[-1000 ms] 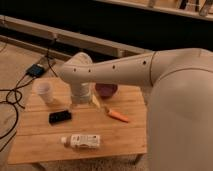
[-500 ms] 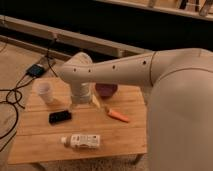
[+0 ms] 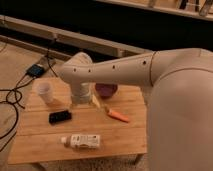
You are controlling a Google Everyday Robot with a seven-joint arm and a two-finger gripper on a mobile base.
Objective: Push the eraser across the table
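light wooden table (image 3: 35,136) in mid scene; the robot's pale arm (image 3: 115,72) reaches in from the right, bends over the far left part of the top and drops as a short column toward the planks; the gripper (image 3: 81,102) sits at the foot of that column, high over the far-centre of the table, largely masked by the wrist; open or closed: cannot tell; the eraser (image 3: 60,117), flat and black, lies on the table near and left of the gripper, apart from it; white cup (image 3: 45,92) upright at far left; purple bowl (image 3: 106,90) at far right of the column; pale beige block (image 3: 96,100) just beside the column; carrot (image 3: 118,115) right of centre; bottle (image 3: 82,141) lying on its side near the front edge; cables (image 3: 10,97) on the floor at left.
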